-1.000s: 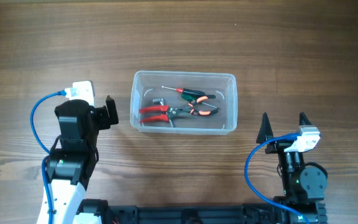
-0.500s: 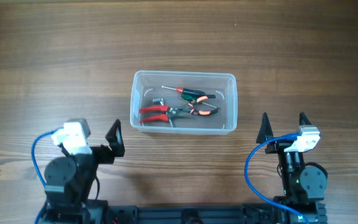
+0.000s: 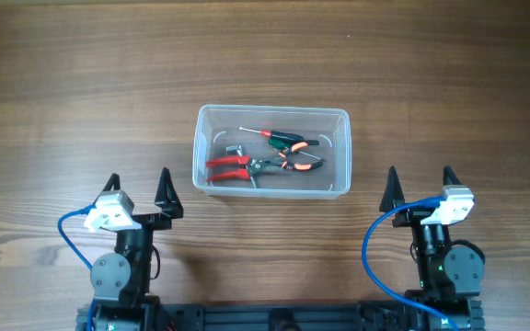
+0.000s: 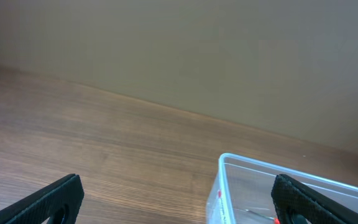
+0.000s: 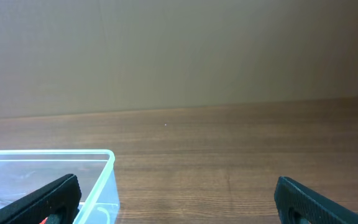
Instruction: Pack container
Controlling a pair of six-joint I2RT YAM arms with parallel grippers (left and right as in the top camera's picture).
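The clear plastic container (image 3: 339, 119) stands at the table's middle. Inside lie red-handled pliers (image 3: 230, 165), orange-and-black pliers (image 3: 298, 164) and a screwdriver with a red and green handle (image 3: 279, 137). My left gripper (image 3: 137, 188) is open and empty near the front edge, left of the container. My right gripper (image 3: 419, 186) is open and empty near the front edge, right of the container. The container's corner shows in the left wrist view (image 4: 229, 163) and in the right wrist view (image 5: 107, 155). Both wrist views show jaws spread wide, left (image 4: 179, 199) and right (image 5: 179, 199).
The wooden table (image 3: 63, 74) surrounds the container. Blue cables (image 3: 375, 248) loop beside each arm base at the front edge. A plain wall stands behind the table in both wrist views.
My left arm has drawn back from beside the container's left side to the front edge, and its gripper now points forward with jaws open. The right arm has not moved.
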